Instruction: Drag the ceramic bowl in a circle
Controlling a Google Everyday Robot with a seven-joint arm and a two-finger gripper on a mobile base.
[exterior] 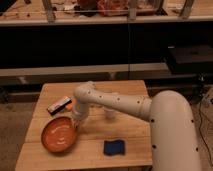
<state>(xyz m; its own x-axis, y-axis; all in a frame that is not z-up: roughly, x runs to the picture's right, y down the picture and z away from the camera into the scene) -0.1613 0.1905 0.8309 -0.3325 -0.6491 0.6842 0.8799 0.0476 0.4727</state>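
The ceramic bowl (58,135), wide, shallow, orange-red and glossy, sits on the left front part of the wooden table (125,130). My white arm reaches from the right across the table. My gripper (75,123) points down at the bowl's right rim, at or just inside the edge. The gripper tip shows below the arm's wrist.
A blue sponge (114,147) lies on the table right of the bowl, near the front edge. A dark and white bar-shaped thing with a small orange marker (60,105) lies just behind the bowl. Dark shelving stands behind the table.
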